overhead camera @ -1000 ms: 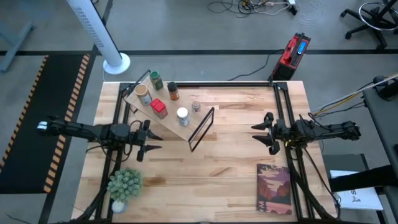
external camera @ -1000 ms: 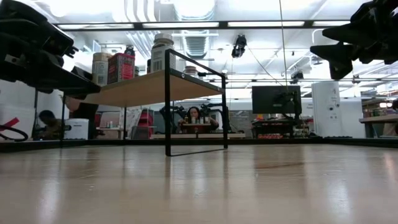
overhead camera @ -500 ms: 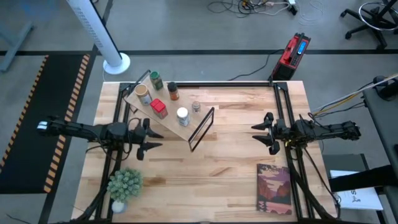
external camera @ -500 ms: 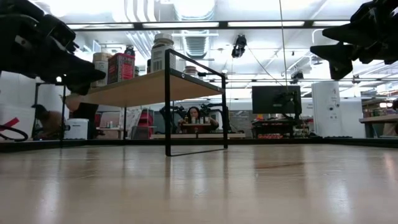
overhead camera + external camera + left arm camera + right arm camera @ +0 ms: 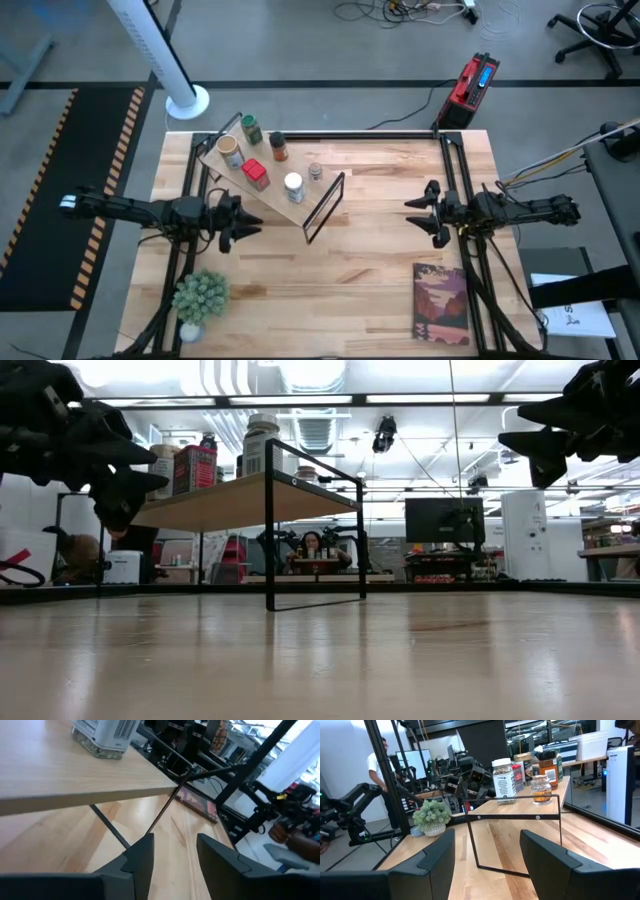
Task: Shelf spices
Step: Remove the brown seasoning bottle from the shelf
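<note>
The shelf (image 5: 275, 186), a slanted pale plank with a black metal frame (image 5: 325, 207) at its right end, stands at the table's far left. Several spices stand on it: a green-lidded jar (image 5: 250, 129), a tan-topped jar (image 5: 230, 150), a red tin (image 5: 256, 174), a brown jar (image 5: 279, 147), a white-lidded jar (image 5: 293, 187) and a small silvery-topped jar (image 5: 315, 172). My left gripper (image 5: 243, 226) hovers open just off the plank's near side, level, with nothing between its fingers (image 5: 142, 855). My right gripper (image 5: 420, 212) hovers open at the right, facing the shelf, and holds nothing.
A potted plant (image 5: 201, 297) stands near the front left corner. A book (image 5: 441, 303) lies at the front right. Bare tabletop (image 5: 350, 260) lies between the two arms. Beyond the far edge stand a white tower fan (image 5: 165, 60) and a red device (image 5: 470, 88).
My left gripper has rolled about the line it points along and has risen a little. The spices, the shelf and my right arm have kept still.
</note>
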You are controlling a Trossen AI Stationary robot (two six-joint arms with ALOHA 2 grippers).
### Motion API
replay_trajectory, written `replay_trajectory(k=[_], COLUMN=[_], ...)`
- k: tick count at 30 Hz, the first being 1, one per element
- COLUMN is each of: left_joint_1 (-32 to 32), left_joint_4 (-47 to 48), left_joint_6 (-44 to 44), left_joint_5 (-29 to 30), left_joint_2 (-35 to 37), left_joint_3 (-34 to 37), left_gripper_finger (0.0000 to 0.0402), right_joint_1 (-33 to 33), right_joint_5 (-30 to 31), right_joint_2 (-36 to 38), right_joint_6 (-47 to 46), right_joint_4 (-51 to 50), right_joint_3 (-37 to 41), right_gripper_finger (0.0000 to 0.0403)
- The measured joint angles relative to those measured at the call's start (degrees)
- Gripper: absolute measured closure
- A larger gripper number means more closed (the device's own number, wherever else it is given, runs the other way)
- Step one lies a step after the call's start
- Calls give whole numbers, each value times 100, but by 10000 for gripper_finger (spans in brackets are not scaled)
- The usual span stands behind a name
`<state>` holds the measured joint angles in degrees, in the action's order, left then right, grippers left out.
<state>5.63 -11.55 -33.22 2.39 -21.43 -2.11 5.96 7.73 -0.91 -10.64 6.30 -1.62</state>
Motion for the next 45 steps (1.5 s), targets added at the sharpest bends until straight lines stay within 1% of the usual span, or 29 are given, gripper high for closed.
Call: replay_trajectory(k=[4, 10, 13, 17, 20, 24, 27, 29, 33, 37, 38, 41, 45], left_joint_1=[0, -2, -2, -2, -4, -4, -4, -4, -4, -4, -4, -4, -4], left_joint_4=[-70, -584, -857, -971, -926, -600, -158, 185, 921, 1449, 1536, 1715, 1827], left_joint_6=[-287, -292, -291, -285, -116, 480, 986, 1261, 1673, 2076, 2151, 2347, 2465], left_joint_5=[2, -6, -104, -186, -187, -186, -150, -3, 588, 1074, 1181, 1381, 1473], left_joint_2=[-1, 0, 0, -37, -166, -463, -729, -931, -1368, -1814, -1921, -2183, -2470], left_joint_3=[0, 0, -2, -30, -253, -913, -1550, -2013, -2934, -3726, -3911, -4327, -4730], left_gripper_finger=[266, 265, 270, 274, 274, 276, 279, 279, 279, 282, 283, 283, 281], right_joint_1=[2, 2, 1, 2, 2, 2, 0, 0, -1, -7, -7, -34, -178], right_joint_5=[5, 31, 30, -27, -42, -38, -5, 118, 439, 461, 549, 899, 896], right_joint_2=[0, 2, 2, 2, -17, -267, -635, -951, -1806, -2859, -3126, -3858, -4494], right_joint_6=[7, 145, 155, 127, 132, 190, 367, 454, 623, 980, 1080, 1403, 1772], right_joint_4=[77, 170, 172, 169, -97, -535, -556, -579, -592, -600, -600, -609, -890], right_joint_3=[-5, -12, -12, -13, -161, -655, -1036, -1317, -1928, -2652, -2860, -3484, -4289], right_gripper_finger=[204, 204, 204, 204, 204, 204, 204, 204, 204, 204, 204, 204, 204])
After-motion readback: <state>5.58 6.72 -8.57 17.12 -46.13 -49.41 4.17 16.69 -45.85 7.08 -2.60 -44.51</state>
